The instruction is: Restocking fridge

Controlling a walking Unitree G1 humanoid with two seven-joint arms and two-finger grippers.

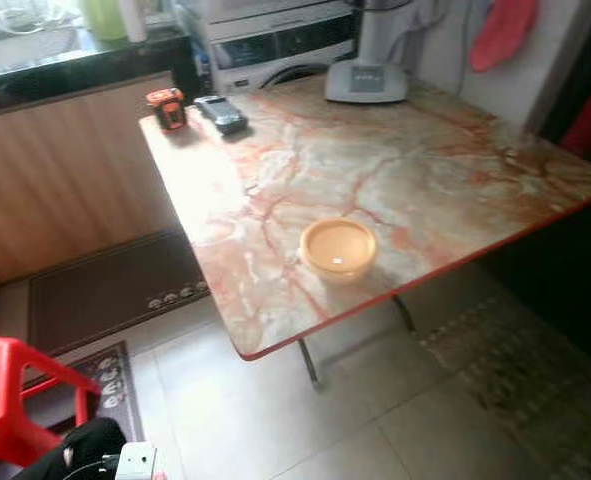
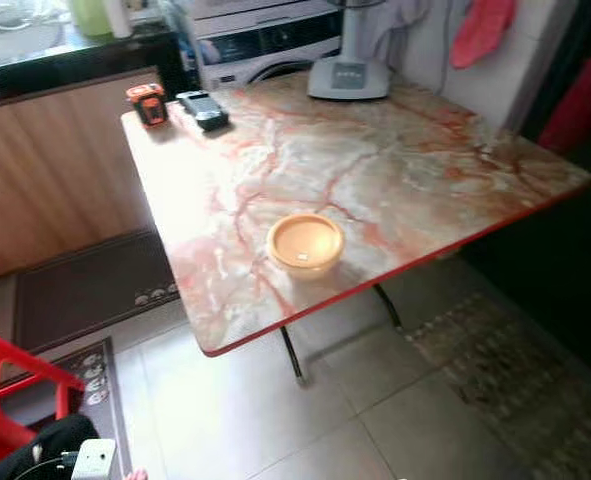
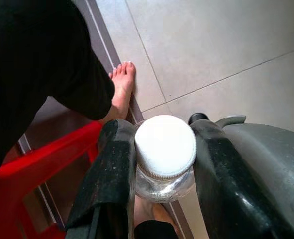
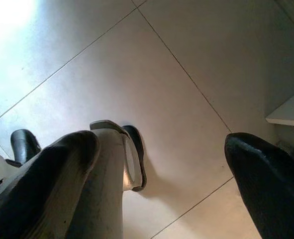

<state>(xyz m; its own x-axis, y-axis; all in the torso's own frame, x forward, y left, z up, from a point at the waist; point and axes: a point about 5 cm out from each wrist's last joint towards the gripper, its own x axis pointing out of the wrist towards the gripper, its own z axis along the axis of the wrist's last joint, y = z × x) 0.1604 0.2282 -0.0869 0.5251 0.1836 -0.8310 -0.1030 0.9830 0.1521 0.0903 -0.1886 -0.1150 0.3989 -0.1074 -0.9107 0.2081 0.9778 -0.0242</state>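
1. A white-capped jar is clamped between the left gripper's jaws, above the floor.
2. The right gripper's jaws are spread wide, nothing held.
3. An orange bowl is seen near the bench's front edge.

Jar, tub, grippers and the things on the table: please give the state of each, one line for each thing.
Jar: white lid on, held between the left gripper's fingers.
Left gripper: shut on the jar, above the floor.
Right gripper: open, holding nothing.
Tub: orange, lid off, upright near the table's front edge.
Tape measure: at the far corner.
Phone: lying flat beside the tape measure.
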